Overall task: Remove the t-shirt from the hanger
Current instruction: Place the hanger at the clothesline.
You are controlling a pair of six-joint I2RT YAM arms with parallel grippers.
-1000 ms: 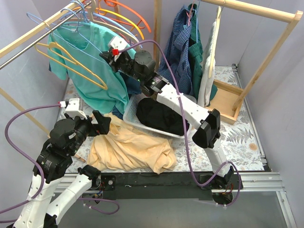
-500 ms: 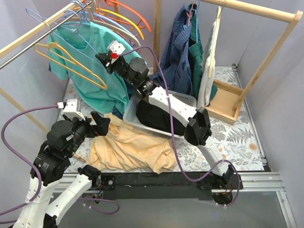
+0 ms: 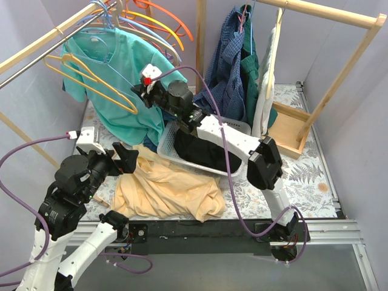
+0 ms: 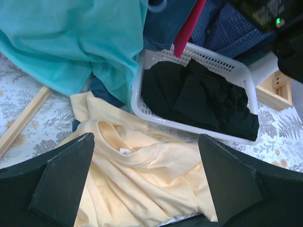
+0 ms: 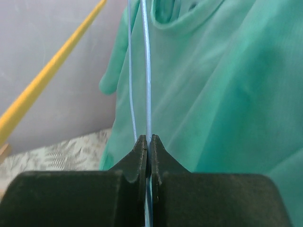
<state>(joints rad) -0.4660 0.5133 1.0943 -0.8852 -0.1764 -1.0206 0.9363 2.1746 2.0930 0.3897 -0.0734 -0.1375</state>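
Note:
A teal t-shirt [image 3: 124, 82] hangs on a thin light-blue wire hanger [image 3: 114, 63] from the wooden rail [image 3: 42, 39] at the back left. My right gripper [image 3: 144, 85] is up against the shirt's front, shut on the blue hanger wire [image 5: 147, 71]. In the right wrist view the wire runs up out of the closed jaws [image 5: 149, 139], and the teal shirt [image 5: 222, 85] fills the space behind. My left gripper [image 3: 129, 159] hovers open and empty [image 4: 146, 138] over a pale yellow t-shirt [image 4: 142, 170] lying on the table. The teal shirt's hem [image 4: 71, 42] hangs above it.
A white basket [image 3: 166, 144] of black clothes sits mid-table, beside the yellow shirt [image 3: 167, 188]. Yellow [image 3: 91, 79] and orange [image 3: 167, 18] hangers hang on the same rail. A second wooden rack holds blue and green shirts [image 3: 233, 60]; its base frame [image 3: 290, 128] lies at the right.
My right gripper, holding the blue hanger, came down. The teal shirt hangs much as before. My left arm drifted a little left.

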